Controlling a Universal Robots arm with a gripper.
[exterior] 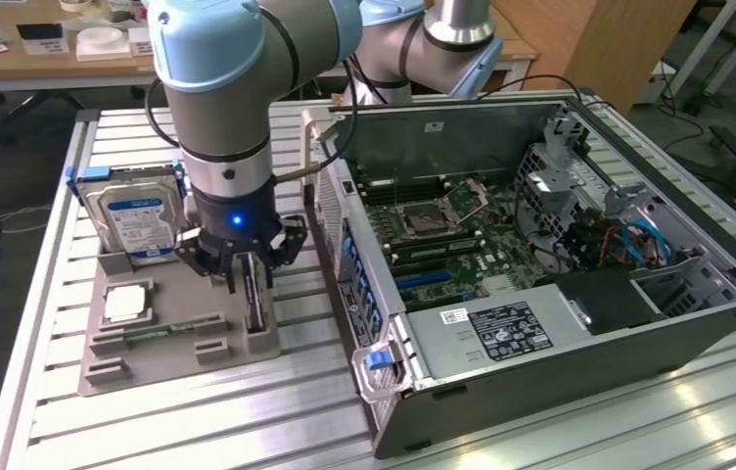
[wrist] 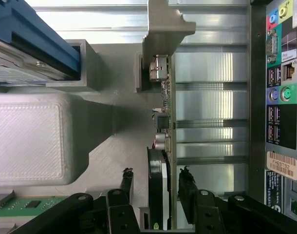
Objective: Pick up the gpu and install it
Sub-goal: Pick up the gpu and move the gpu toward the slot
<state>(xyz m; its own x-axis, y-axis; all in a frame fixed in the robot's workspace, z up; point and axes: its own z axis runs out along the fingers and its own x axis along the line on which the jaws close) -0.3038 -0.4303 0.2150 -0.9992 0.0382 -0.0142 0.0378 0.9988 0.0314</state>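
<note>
scene: a universal robots arm reaches down over a grey parts holder (exterior: 146, 367) on a slatted metal table (exterior: 146, 431), beside an open computer case (exterior: 681, 328).
gripper: the gripper (exterior: 246, 282) hangs low over the holder's edge nearest the case, straddling the gpu (exterior: 254, 311).
fingers: spread apart, one dark finger (wrist: 126, 181) on the fan side and the other (wrist: 187, 187) on the bare side of the card; in the wrist view a clear gap shows on the fan side and only a sliver on the other. no pinch is visible.
gpu: standing on edge in its slot in the holder, seen edge-on in the wrist view (wrist: 163, 122), its round black fan between the fingers, its green board edge facing the case.
neighbours: the hard drive (exterior: 140, 220) stands upright at the holder's far end; a cpu (exterior: 126, 302) and a green memory stick (exterior: 160, 331) lie further along.
case: lying on its side, motherboard exposed, its rear ports (wrist: 280, 87) just beside the holder.
</note>
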